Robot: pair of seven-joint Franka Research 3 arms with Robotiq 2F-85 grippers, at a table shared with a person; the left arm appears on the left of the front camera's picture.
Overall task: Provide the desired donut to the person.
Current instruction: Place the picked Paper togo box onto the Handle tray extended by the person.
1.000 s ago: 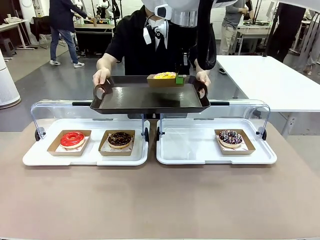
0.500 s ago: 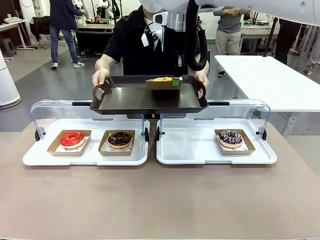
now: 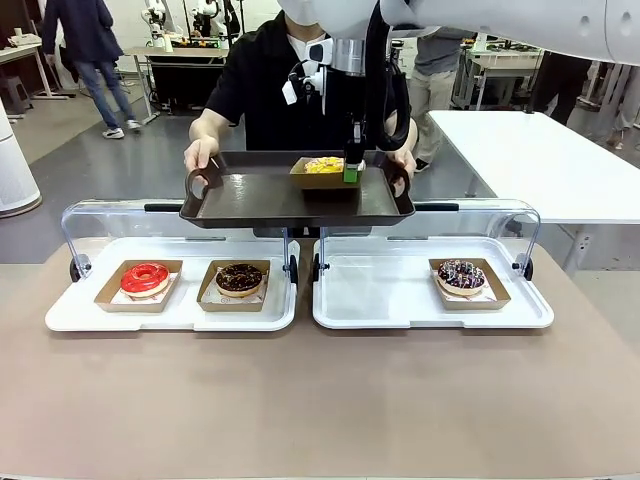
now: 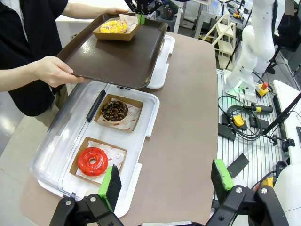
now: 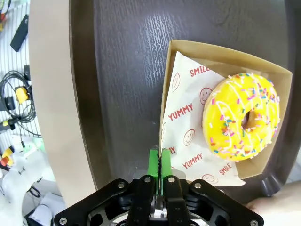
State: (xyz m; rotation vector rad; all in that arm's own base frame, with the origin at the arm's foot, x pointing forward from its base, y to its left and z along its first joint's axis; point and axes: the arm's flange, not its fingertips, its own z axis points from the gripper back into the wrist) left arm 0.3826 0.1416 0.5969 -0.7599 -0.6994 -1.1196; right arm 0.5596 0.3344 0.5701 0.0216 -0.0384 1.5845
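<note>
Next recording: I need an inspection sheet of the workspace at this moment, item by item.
Surface: brown table with white display trays, clear lids pushed back.
Job's things: yellow donut in its box on the tray, which the person's hands hold.
Clutter: red donut, chocolate donut and sprinkled donut, each boxed in the display trays.
Grippers: left gripper open above the table; right gripper pinching the box's wall.
Cables: black hose on the right arm; loose cables on the metal bench.
Surroundings: white table; people farther off.
</note>
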